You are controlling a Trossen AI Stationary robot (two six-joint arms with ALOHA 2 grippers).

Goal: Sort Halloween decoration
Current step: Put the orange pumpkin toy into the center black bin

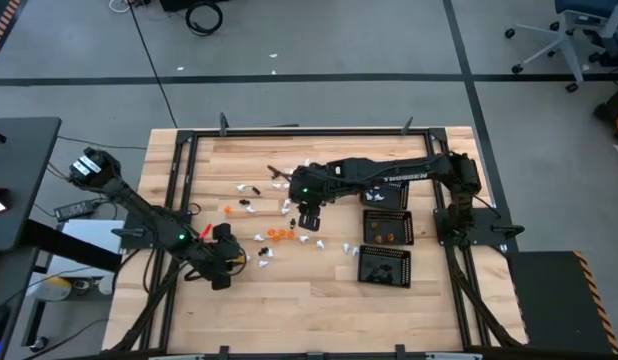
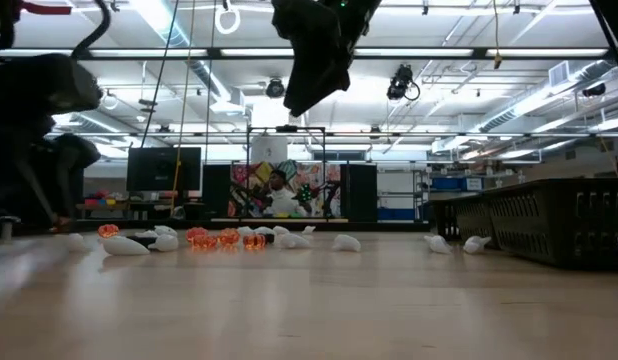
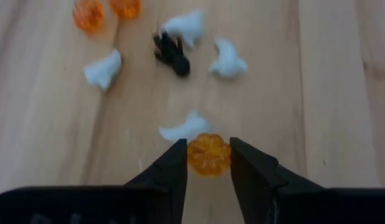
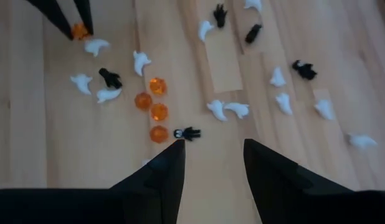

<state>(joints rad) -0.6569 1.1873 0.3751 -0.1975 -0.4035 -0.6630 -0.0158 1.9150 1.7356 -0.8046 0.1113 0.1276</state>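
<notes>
Left pincer (image 3: 208, 160) is gripping an orange pumpkin trinket (image 3: 209, 154) between its fingers; right pincer (image 4: 212, 163) is hovering open above scattered trinkets

3 black mesh trays (image 1: 386, 229) on table (image 1: 289, 310)

high view: light wooden table (image 1: 289, 310) framed in black rails, standing on a grey floor (image 1: 319, 40) crossed by dark seams. office chair (image 1: 561, 40) at 1 o'clock; coiled cable (image 1: 203, 16) at 12 o'clock; black desk (image 1: 19, 180) at 9 o'clock. low view: a wide hall behind the table, with long ceiling lights (image 2: 179, 25), a dark monitor (image 2: 164, 168) at 9 o'clock, a colourful panel (image 2: 289, 180) at centre and a seated person (image 2: 279, 195) before it.
</notes>
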